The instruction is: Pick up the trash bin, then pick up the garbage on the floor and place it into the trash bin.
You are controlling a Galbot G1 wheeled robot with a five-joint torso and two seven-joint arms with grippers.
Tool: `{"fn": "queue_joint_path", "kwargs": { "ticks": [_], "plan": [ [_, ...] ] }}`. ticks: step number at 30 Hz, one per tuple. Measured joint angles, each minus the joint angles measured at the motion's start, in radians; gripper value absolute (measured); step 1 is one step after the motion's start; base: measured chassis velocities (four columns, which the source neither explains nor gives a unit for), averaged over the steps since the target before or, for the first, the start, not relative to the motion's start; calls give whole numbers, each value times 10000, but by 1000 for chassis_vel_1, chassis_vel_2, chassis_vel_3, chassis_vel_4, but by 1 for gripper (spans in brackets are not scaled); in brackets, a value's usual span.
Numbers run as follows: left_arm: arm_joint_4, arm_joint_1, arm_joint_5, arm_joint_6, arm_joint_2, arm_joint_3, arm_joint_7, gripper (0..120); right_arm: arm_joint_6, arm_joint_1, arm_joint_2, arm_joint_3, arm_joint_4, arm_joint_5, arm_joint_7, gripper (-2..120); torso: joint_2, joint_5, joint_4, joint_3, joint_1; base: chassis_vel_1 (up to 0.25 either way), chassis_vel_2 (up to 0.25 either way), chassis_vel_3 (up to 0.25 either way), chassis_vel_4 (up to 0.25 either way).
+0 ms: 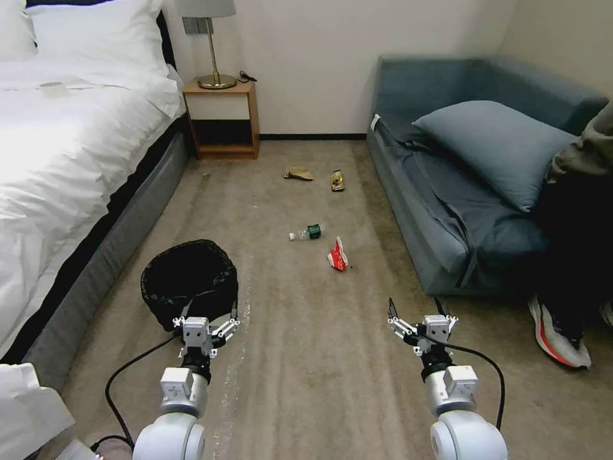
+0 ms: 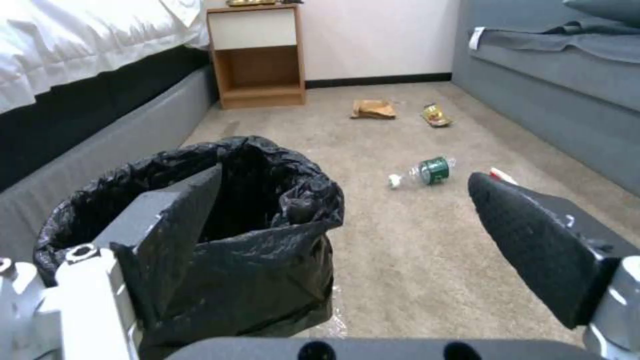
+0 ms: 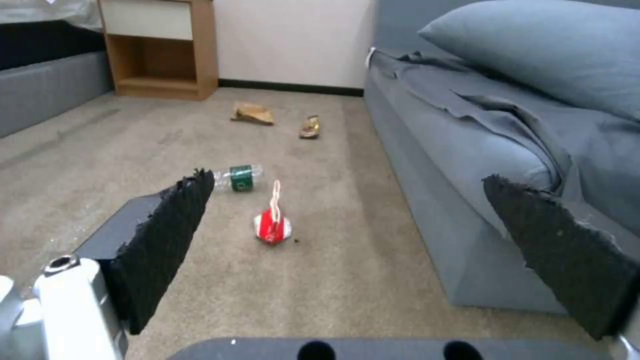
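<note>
Four pieces of garbage lie mid-floor [image 1: 306, 383]: one bottle [image 1: 306, 232], one red wrapper [image 1: 338, 254], one gold wrapper [image 1: 336, 181], one paper scrap [image 1: 297, 173]. One trash bin [image 1: 189, 280] stands near the bed [image 1: 57, 160], its rim partly between the released left gripper [image 1: 208, 314]. The right gripper [image 1: 416, 308] hangs spread, empty.

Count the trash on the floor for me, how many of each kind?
Plastic bottle: 1
Red-and-white wrapper: 1
Brown-gold snack wrapper: 1
Tan paper scrap: 1
Total: 4 pieces on the floor
</note>
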Motion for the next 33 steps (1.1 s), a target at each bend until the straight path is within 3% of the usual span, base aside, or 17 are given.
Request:
{"fn": "queue_joint_path", "kwargs": {
  "ticks": [22, 24, 25, 26, 27, 30, 31, 32, 33],
  "plan": [
    [0, -71, -78, 66, 50, -29, 8, 100, -143, 69, -72, 189, 55, 208, -30, 100, -1, 5, 0, 0, 0, 0, 0, 0, 0],
    [-17, -577, -606, 549, 466, -272, -8, 100, -682, 359, -384, 988, 389, 949, -143, 100, 0, -5, 0, 0, 0, 0, 0, 0, 0],
    [-17, -577, -606, 549, 466, -272, -8, 100, -682, 359, -384, 988, 389, 949, -143, 100, 0, -5, 0, 0, 0, 0, 0, 0, 0],
    [-64, -1064, -1108, 1006, 866, -496, -49, 100, -1036, 534, -574, 1481, 588, 1433, -231, 100, 0, 4, 0, 0, 0, 0, 0, 0, 0],
    [-64, -1064, -1108, 1006, 866, -496, -49, 100, -1036, 534, -574, 1481, 588, 1433, -231, 100, 0, 4, 0, 0, 0, 0, 0, 0, 0],
    [-162, -2317, -2418, 2204, 1897, -1095, -163, 100, -1964, 1012, -1077, 2797, 1139, 2692, -447, 100, -1, 0, 0, 1, 0, 0, 0, 0, 0],
    [-162, -2317, -2418, 2204, 1897, -1095, -163, 100, -1964, 1012, -1077, 2797, 1139, 2692, -447, 100, -1, 0, 0, 1, 0, 0, 0, 0, 0],
    [-212, -2872, -3002, 2741, 2354, -1361, -210, 100, -2286, 1242, -1291, 3345, 1336, 3182, -630, 100, 0, -7, -4, 1, 0, 0, 0, 0, 0],
    [-212, -2872, -3002, 2741, 2354, -1361, -210, 100, -2286, 1242, -1291, 3345, 1336, 3182, -630, 100, 0, -7, -4, 1, 0, 0, 0, 0, 0]
  ]
}}
